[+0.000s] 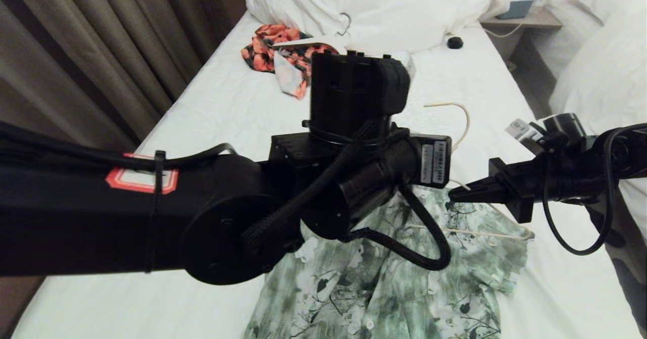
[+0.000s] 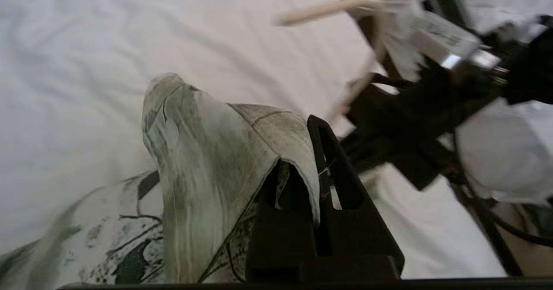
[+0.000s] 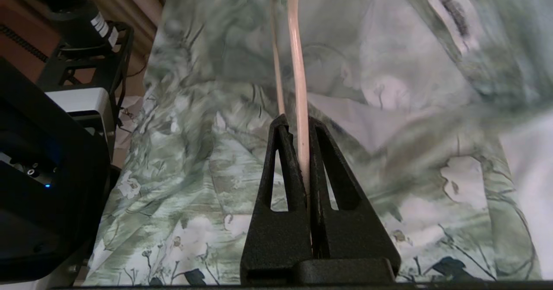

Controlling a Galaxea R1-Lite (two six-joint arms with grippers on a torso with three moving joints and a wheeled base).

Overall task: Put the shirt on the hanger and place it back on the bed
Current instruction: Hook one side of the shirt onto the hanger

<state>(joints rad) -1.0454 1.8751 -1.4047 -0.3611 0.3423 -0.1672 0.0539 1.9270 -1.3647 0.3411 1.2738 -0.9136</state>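
Between the two hands, the shirt (image 1: 384, 288) is being put on: its collar is pinched by the left gripper (image 2: 317, 160), the hanger (image 3: 298, 87) is squeezed in the right gripper (image 3: 302, 151), and the hanger's loose end probably must be slid inside next.

Green floral shirt (image 1: 384, 288) spread on white bed (image 1: 212, 111); cream hanger (image 1: 462, 127) partly inside.

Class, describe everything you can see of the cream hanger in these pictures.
The hanger is thin, cream and wire-like. Its slim hook curves over the white bed, while its straight bar lies across the shoulder area of the green floral shirt. The right gripper is shut on one thin rod near the shirt's neck. The left gripper pinches shirt fabric, not the hanger. Part of the frame is hidden behind the left arm.
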